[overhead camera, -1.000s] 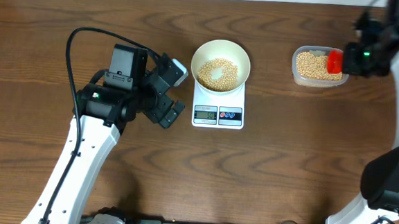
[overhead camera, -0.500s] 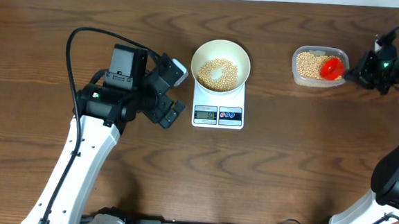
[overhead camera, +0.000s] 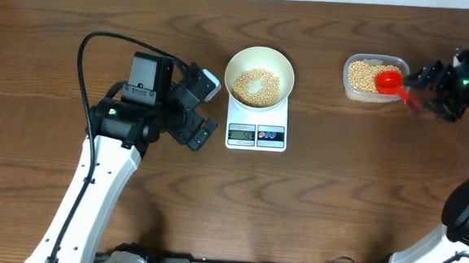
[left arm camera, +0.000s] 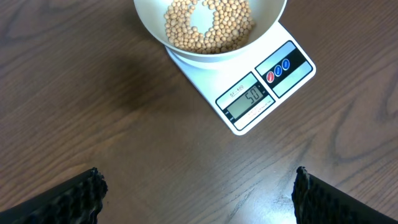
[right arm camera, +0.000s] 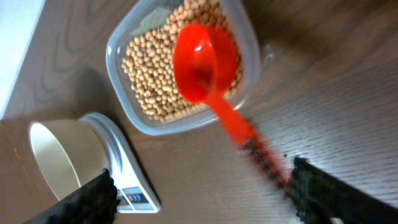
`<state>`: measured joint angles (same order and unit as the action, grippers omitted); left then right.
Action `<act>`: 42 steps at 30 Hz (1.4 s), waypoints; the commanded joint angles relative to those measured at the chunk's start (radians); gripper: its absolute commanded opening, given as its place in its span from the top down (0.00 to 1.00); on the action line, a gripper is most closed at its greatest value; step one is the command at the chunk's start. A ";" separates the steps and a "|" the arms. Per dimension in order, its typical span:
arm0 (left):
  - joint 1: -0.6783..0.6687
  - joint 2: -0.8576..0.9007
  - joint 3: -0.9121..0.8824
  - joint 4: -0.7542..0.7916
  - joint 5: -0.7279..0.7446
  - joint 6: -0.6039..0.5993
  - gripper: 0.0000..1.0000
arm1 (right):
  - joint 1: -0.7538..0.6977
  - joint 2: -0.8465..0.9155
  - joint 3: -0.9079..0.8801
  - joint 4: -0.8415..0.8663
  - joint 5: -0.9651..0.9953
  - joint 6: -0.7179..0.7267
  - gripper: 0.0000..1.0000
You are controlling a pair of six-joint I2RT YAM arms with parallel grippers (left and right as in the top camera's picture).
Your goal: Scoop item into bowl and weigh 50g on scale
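Tan beans [left arm camera: 208,25] lie in the white bowl [left arm camera: 152,28], which sits on the scale [left arm camera: 249,98] midway along the desk's [overhead camera: 337,195] back edge. The display reads 50. Left gripper [left arm camera: 199,190] gapes wide just left of the scale. Right gripper [right arm camera: 202,186] is spread apart, and the red scoop [right arm camera: 202,62] has its blurred handle seemingly loose between the fingers. The scoop's cup rests in the tub [right arm camera: 168,124] near the back right corner. Bare wood separates scale and tub.

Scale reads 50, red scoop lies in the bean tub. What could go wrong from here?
The red plastic scoop rests on the tan beans in the clear plastic tub with its blurred handle overhanging the rim; it may tip out and scatter beans.
The open right gripper straddles that handle's end; pulling away could snag it.
The open left gripper hovers near the white digital scale and round white bowl; a bump would upset the 50 reading.
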<state>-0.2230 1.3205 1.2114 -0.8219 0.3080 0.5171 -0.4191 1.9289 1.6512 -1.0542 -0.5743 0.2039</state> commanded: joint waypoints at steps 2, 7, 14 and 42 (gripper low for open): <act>0.003 0.006 0.003 0.000 -0.003 -0.009 0.02 | -0.027 0.006 -0.001 -0.005 -0.039 0.009 0.04; 0.003 0.006 0.003 0.000 -0.003 -0.009 0.02 | -0.058 -0.002 0.033 -0.018 -0.039 -0.005 0.01; 0.003 0.006 0.003 0.000 -0.003 -0.009 0.02 | -0.092 -0.114 0.117 -0.086 -0.038 -0.103 0.01; 0.003 0.006 0.003 0.000 -0.003 -0.009 0.02 | -0.084 -0.845 0.118 -0.233 0.157 -0.167 0.01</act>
<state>-0.2230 1.3205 1.2114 -0.8219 0.3080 0.5171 -0.5064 1.1137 1.7660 -1.2896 -0.5156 0.0494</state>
